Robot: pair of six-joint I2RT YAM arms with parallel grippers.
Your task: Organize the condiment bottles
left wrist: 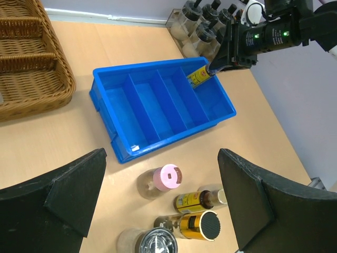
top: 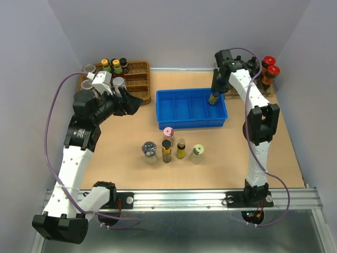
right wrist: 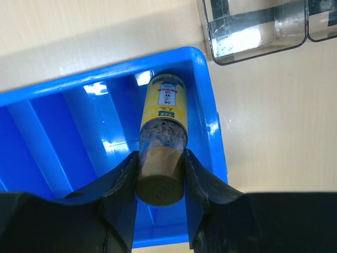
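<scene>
Holding yellow bottle (top: pixel 213 99) by cap end, right gripper (top: pixel 214 90) hangs over blue bin (top: pixel 192 125).

Top view: bottle at bin's 3 o'clock end; five other bottles (top: pixel 181 148) stand at bin's 6 o'clock.

Left wrist view: left gripper (left wrist: pixel 160 158) spread wide, empty.

Right wrist view: jaws clamp cap, base inside end compartment. Bottle likely light, stiff, smooth-sided, breakable; cap grip suits, set down gently.

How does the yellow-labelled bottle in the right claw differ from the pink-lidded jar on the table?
The yellow-labelled bottle is held by the right claw at the rightmost compartment of the blue bin; the pink-lidded jar stands free on the table. The bottle is slim with a brownish cap; the jar is squatter, clear-bodied, with a pink lid. Both are small condiment containers.
</scene>
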